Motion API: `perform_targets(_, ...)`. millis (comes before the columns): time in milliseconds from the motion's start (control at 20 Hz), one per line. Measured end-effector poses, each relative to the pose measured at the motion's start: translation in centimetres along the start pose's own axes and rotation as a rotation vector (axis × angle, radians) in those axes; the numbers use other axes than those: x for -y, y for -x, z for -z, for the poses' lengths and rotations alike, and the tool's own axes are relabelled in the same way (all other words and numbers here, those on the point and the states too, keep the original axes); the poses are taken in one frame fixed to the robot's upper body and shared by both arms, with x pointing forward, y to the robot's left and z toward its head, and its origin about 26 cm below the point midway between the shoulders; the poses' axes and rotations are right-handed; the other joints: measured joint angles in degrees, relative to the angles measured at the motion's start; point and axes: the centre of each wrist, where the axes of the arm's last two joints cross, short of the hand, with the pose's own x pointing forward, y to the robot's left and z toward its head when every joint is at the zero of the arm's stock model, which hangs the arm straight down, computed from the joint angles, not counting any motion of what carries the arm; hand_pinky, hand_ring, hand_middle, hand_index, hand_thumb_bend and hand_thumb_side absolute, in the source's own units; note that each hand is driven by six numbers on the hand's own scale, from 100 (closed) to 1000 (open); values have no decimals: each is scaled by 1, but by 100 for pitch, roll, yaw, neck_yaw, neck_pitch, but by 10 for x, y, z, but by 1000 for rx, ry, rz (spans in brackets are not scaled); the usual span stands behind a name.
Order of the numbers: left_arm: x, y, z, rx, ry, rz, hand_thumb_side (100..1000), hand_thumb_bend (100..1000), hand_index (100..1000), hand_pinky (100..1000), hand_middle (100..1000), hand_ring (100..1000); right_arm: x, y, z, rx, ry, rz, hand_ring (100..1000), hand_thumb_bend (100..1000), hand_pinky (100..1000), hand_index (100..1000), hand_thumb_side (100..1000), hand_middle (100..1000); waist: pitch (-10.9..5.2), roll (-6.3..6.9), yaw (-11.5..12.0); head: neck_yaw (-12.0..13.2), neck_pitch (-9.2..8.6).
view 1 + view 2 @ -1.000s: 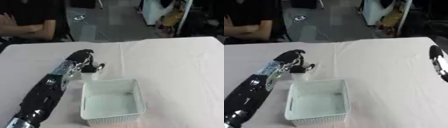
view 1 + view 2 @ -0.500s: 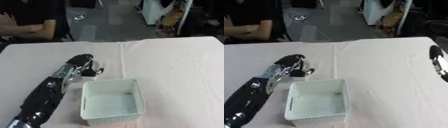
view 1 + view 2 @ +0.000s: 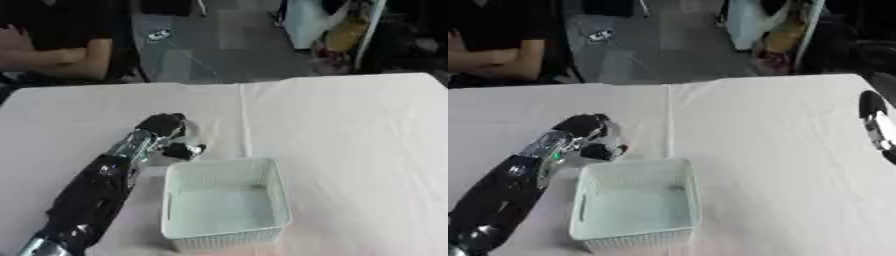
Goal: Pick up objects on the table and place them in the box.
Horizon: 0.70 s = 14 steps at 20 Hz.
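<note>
Inspector: State the position of the box.

Me: The white box (image 3: 226, 202) stands on the table (image 3: 350, 130), near its front edge. It is a perforated basket, and I see nothing in it. I take the box as my landmark for the rest.

Inspector: Your left hand?

Me: My left hand (image 3: 164, 131) is just beyond the box's far left corner, low over the cloth. My fingers (image 3: 185, 150) are curled in toward the thumb, and something pale shows between them. I judge they are closed round a small light object, though I cannot make out what it is or how much of it I have.

Inspector: Why is the hand held there?

Me: By my judgement it sits there because the object lay just outside the box's far rim. The carry is short from that spot: up, over the rim, release. The forearm runs along the box's left side, so it stays off the wall.

Inspector: The right hand?

Me: Only a dark and silver part of my right hand (image 3: 874, 122) shows, well to the right of the box at the edge of the right eye view. The rest of the hand is not visible.

Inspector: Risk?

Me: Catching the rim on the way over.
</note>
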Motion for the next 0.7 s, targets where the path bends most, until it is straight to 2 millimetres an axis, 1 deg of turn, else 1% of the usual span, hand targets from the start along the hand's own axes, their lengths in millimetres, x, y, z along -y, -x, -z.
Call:
perform_targets(50,-1,-1,1,-6,-10,0,204,219,315,326,410,295,0,0,0,0,0,0,918,100,891,940,644,906,0,0,0,0,0)
perform_targets(100,-1,-3,1,-13,-20,-4,161,151,294,249,376,246,0,0,0,0,0,0,918,100,891,940,644,906,0,0,0,0,0)
perform_targets(150,0,-3,1,-23,-30,-10,100,100,250,125,307,154,0,0,0,0,0,0,918,100,891,940,644,906,0,0,-1,0,0)
perform_targets(200,0,-4,2,-31,-43,-21,100,100,238,100,275,112,0,0,0,0,0,0,918,100,891,940,644,906,1,0,-1,0,-1)
perform_targets(250,1,-5,2,-38,-56,-35,100,100,220,100,234,100,0,0,0,0,0,0,918,100,891,940,644,906,2,0,-1,0,-1)
perform_targets(350,2,-5,2,-52,-83,-70,100,100,209,100,202,100,0,0,0,0,0,0,918,100,891,940,644,906,8,0,-1,0,-1)
perform_targets(700,1,-5,2,-73,-108,-184,100,100,202,100,183,100,0,0,0,-1,1,0,918,100,891,940,643,906,14,-6,-1,0,-1)
